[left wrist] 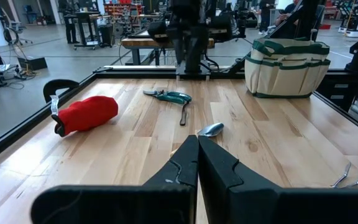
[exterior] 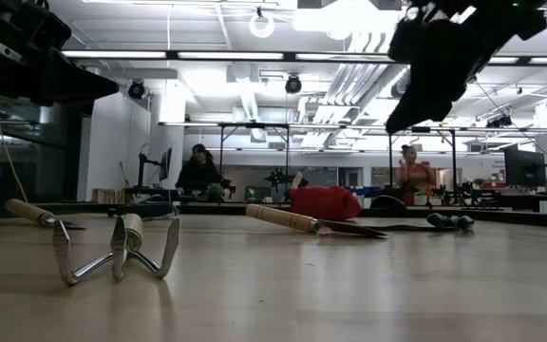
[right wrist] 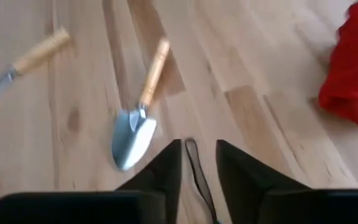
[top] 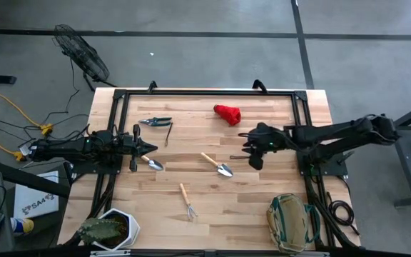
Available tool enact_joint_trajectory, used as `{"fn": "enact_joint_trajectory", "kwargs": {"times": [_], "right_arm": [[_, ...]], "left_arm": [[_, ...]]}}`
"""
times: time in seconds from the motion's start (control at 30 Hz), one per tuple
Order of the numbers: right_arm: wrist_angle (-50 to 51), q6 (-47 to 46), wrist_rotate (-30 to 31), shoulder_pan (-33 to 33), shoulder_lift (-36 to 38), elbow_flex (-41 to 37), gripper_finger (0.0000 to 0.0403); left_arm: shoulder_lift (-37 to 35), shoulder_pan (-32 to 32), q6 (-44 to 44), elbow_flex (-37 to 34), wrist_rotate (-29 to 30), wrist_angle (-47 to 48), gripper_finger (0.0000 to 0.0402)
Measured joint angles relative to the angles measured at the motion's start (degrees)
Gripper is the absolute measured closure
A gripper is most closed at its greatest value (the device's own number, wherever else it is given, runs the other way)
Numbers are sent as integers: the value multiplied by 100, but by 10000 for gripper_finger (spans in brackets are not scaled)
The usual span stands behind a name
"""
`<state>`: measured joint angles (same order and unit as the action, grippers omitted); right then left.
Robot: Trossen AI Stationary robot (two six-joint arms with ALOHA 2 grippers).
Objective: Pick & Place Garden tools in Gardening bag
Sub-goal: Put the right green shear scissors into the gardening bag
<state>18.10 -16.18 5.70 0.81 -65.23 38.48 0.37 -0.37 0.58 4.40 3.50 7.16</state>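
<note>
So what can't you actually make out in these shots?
- Inside of the gardening bag: high view, too small to see into.
- Handle of the trowel on the left: high view, partly hidden under the left gripper.
- Thin dark thing lying beneath the right gripper: right wrist view, blurred and partly cut off by the bottom edge, so it cannot be named.

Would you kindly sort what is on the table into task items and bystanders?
Task items: pruning shears, two trowels, pronged rake, red lump, gardening bag.
Bystanders: cactus in white pot, thin dark tool.
</note>
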Motion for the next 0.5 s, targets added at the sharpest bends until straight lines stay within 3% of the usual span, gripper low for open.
{"fn": "enact_joint_trajectory", "kwargs": {"times": [0.2, 0.5], "right_arm": [[307, 375, -655, 236, -692, 373, 269], [407, 1172, -741, 296, -1672, 481, 266]], "left_arm": [[1, 1, 0, 0, -1, 0, 400], [1, -1, 0, 0, -1, 0, 400]]}}
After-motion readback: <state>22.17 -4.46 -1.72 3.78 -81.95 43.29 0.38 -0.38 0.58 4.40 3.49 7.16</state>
